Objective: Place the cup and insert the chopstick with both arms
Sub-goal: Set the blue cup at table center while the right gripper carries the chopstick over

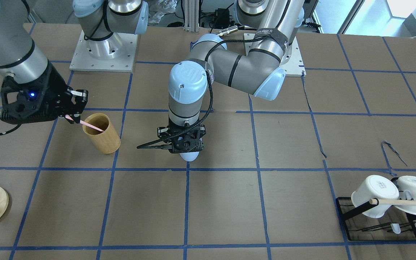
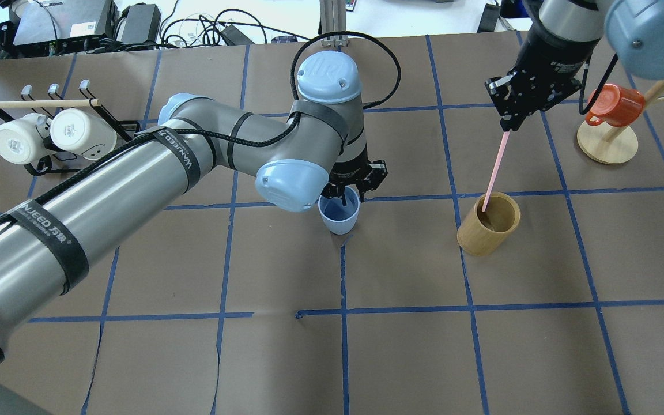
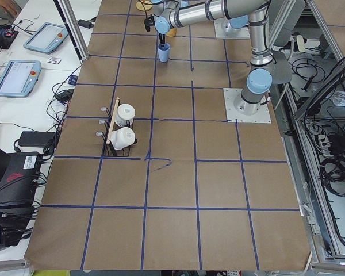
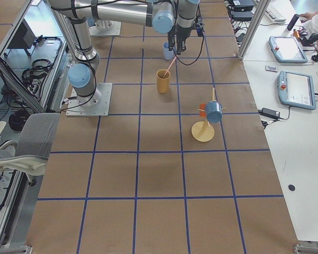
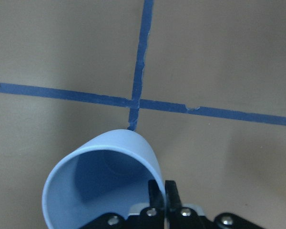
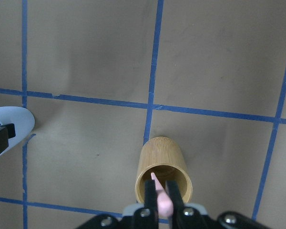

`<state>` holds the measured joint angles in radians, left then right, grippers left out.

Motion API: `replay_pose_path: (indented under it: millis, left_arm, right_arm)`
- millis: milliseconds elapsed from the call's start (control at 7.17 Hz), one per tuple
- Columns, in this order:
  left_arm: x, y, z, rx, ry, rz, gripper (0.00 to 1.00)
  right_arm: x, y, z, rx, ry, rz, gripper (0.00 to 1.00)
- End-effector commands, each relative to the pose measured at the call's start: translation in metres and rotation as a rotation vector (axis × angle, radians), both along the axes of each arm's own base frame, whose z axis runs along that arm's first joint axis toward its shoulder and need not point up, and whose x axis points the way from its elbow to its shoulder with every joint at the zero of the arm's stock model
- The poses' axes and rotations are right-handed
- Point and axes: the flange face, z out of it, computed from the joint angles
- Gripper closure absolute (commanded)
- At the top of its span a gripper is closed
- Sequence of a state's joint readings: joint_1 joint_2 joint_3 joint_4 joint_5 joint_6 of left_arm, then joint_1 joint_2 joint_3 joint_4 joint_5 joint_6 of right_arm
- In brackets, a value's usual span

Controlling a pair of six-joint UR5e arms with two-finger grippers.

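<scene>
**Chopstick** (image 2: 494, 172): thin, straight, pale pink stick. Its long axis is slanted. The upper end is pinched between the nearly closed fingers of the right hand (image 2: 508, 124), and the lower end is lowered into the mouth of the wooden cylinder (image 2: 485, 230). Contact with the cylinder's floor cannot be judged.

**Cup** (image 2: 339, 214): small, light blue, smooth plastic, tapered to a rounded base, with a darker blue interior. It is mouth up beside a crossing of blue tape lines (image 2: 401, 308) near the middle of the desk (image 2: 401, 357), apart from the cylinder. Whether its base rests on the desk cannot be told.

**Left hand** (image 2: 344, 199): opening at the cup's rim, one finger inside the wall and one outside. The wrist is pointed straight down, and the left arm (image 2: 136, 173) is bent at the elbow.

**Right arm** (image 2: 562, 29): its hand is pointed almost straight down.

**Wooden cylinder:** bamboo-brown, upright, open-topped.
</scene>
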<state>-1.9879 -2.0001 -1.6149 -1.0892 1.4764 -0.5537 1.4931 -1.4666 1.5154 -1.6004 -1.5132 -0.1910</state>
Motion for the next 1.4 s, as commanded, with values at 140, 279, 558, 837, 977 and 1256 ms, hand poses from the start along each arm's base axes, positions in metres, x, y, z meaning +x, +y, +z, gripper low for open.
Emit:
replay_pose_path:
  millis: [140,279,558,837,977,1256]
  left_arm:
    - [0.043,-0.01,0.071,-0.052,0.008,-0.065,0.0]
    - [0.074,-0.005,0.114,-0.035,0.001,-0.05,0.0]
    - [0.122,0.017,0.197,-0.095,0.003,-0.125,0.0]
    - [0.18,0.037,0.231,-0.108,-0.007,-0.12,0.0]
    - [0.208,0.037,0.235,-0.121,-0.013,-0.116,0.0]
    - [0.235,0.037,0.245,-0.144,-0.023,-0.091,0.0]
  right_arm:
    - [0.007,0.003,0.046,-0.081,-0.01,0.007,1.0]
    - [0.029,0.003,0.057,-0.111,-0.047,-0.002,1.0]
    - [0.115,0.017,0.074,-0.216,-0.08,-0.068,1.0]
    - [0.19,0.038,0.061,-0.251,-0.068,-0.064,1.0]
    - [0.224,0.044,0.047,-0.241,-0.085,-0.102,1.0]
    - [0.247,0.049,0.004,-0.243,-0.063,-0.102,1.0]
